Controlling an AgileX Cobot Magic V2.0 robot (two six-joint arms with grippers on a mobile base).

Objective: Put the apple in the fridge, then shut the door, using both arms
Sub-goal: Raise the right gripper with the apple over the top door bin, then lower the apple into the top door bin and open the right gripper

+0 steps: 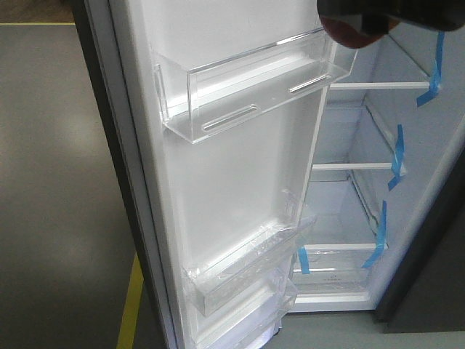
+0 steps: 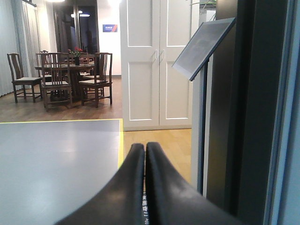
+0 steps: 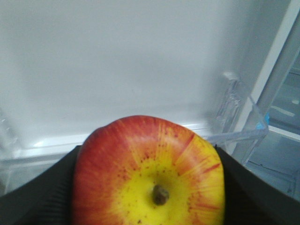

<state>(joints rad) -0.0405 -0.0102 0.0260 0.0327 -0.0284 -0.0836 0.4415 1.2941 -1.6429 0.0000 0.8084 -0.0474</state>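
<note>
Black right gripper (image 3: 150, 208) clamps round red-yellow apple (image 3: 149, 164), clear plastic door bin (image 3: 236, 135) at two o'clock; black left gripper (image 2: 145, 157) pressed together, empty.

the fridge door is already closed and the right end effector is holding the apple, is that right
No: the door is open, with its white liner and clear bins facing the camera and the fridge interior exposed, as the exterior front-facing view shows. The right end effector does hold the apple.
</note>
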